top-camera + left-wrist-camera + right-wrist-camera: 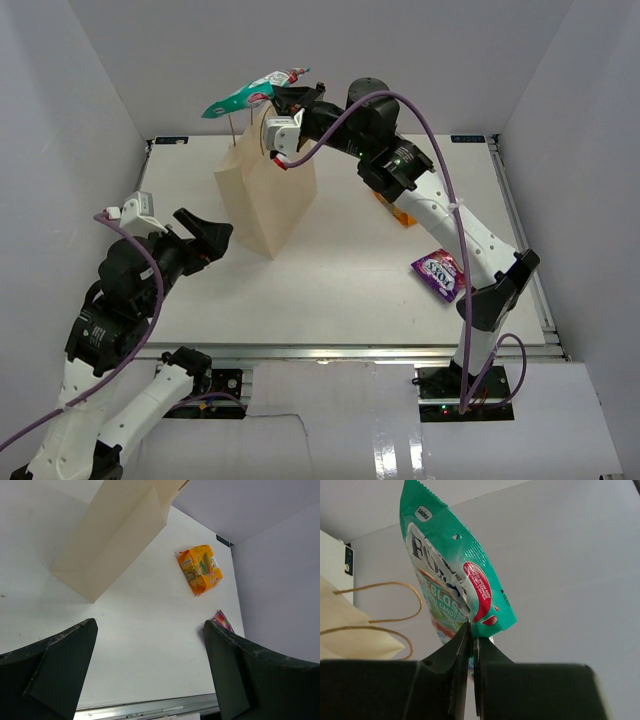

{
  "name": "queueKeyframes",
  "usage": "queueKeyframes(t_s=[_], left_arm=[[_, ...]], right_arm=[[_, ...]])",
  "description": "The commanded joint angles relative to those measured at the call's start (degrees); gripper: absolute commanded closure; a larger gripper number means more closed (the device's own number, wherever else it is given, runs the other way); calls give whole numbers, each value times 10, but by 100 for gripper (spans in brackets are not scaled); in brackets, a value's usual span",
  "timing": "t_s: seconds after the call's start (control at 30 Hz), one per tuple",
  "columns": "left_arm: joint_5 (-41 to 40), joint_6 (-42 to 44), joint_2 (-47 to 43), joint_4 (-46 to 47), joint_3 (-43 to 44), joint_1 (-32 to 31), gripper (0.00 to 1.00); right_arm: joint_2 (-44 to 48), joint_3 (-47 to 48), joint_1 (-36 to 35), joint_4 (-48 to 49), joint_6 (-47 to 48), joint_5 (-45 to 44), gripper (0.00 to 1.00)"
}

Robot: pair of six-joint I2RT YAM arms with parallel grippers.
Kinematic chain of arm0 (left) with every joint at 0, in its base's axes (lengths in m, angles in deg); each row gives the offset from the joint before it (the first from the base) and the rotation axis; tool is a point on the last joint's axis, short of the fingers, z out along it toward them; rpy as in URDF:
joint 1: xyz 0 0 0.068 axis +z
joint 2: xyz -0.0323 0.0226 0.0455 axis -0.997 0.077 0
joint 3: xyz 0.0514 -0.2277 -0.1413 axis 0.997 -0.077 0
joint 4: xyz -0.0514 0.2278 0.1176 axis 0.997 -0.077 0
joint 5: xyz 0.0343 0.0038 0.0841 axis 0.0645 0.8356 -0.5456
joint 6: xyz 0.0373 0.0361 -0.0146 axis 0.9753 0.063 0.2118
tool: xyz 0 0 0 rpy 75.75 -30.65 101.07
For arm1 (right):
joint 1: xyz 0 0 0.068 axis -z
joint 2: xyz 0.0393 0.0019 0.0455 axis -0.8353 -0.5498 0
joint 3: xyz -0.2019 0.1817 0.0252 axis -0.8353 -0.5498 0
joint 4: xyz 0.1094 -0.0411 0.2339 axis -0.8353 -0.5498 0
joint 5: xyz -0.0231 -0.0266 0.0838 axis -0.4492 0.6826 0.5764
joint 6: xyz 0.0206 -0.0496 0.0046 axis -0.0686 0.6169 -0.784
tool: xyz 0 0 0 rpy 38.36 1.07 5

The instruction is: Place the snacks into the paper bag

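The teal packet (240, 97) is clamped by one side edge in the right hand (283, 102) and held above the mouth of the paper bag (262, 195), which stands at the far middle of the table (340, 300). For a clean drop, the packet should be centred over the opening, tipped one end down, lowered past the loop handles (380, 622), and released only once that end is inside. Otherwise it may catch on the rim or a handle. The left hand (207, 236) is held just near-left of the bag, fingers apart and empty. The purple packet (440, 272) and orange pack (200, 569) lie on the table to the right.
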Motion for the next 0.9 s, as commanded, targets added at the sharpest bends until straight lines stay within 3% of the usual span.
queueKeyframes(t_s=[0.0, 0.47, 0.87], left_arm=[[-7, 5, -9, 7, -14, -1, 2], [-3, 9, -10, 13, -20, -1, 2], [-3, 5, -13, 14, -30, -1, 2]], right_arm=[[0, 5, 6, -1, 46, -2, 92], [-35, 21, 7, -54, 75, -10, 92], [-9, -17, 10, -64, 98, -12, 91]])
